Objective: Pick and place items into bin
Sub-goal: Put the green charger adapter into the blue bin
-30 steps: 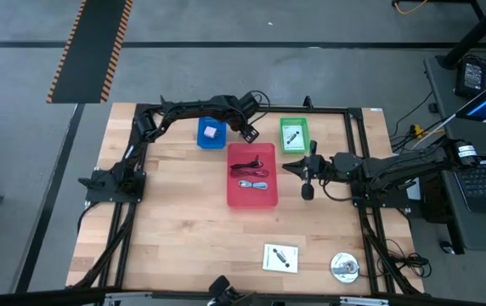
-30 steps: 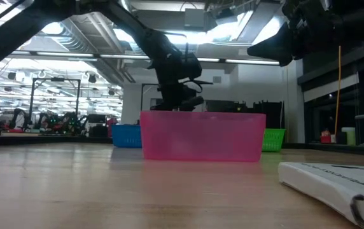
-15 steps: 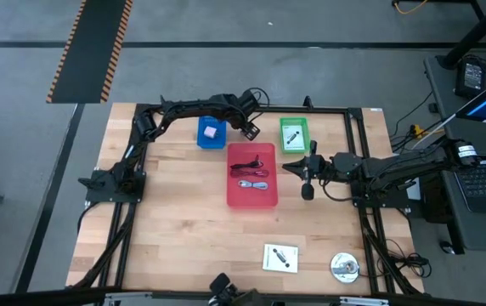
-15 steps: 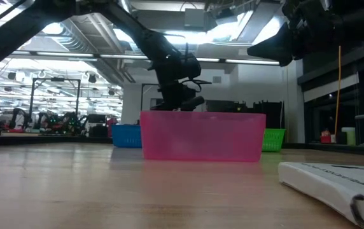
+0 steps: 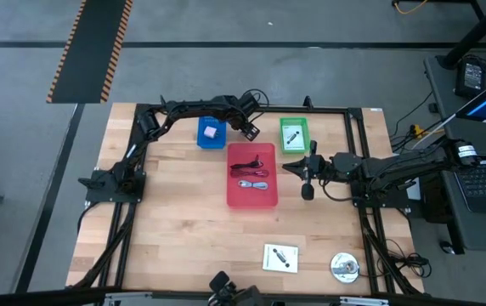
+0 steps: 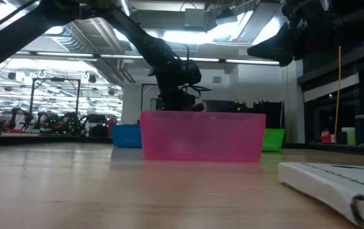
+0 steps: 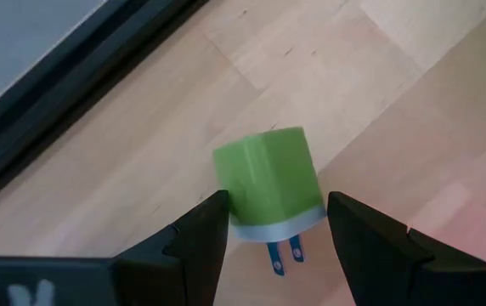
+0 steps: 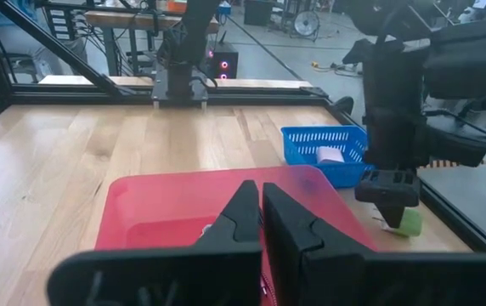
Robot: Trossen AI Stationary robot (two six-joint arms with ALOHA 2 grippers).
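A small green plug block with a grey base and two blue prongs (image 7: 268,183) lies on the wood behind the red bin (image 5: 252,174). It also shows in the right wrist view (image 8: 409,223). My left gripper (image 5: 250,129) is open above it, one finger on each side (image 7: 273,229). My right gripper (image 5: 307,176) is shut and empty, hovering just right of the red bin. The red bin holds black and reddish coiled cables (image 5: 247,166). A white card with a black part (image 5: 280,257) and a silver disc (image 5: 344,267) lie near the front edge. My left gripper's fingers stand on either side of the green plug block (image 7: 226,191), coming from above. I cannot tell whether they touch it.
A blue bin (image 5: 211,133) holds a pink block. A green bin (image 5: 293,134) holds a small item. Both stand at the far side. The black frame rails (image 5: 358,161) run along the table's edges. Bare wood spans the left and front middle.
In the low view my left gripper has shifted and turned a little behind the red bin. The right arm has kept still.
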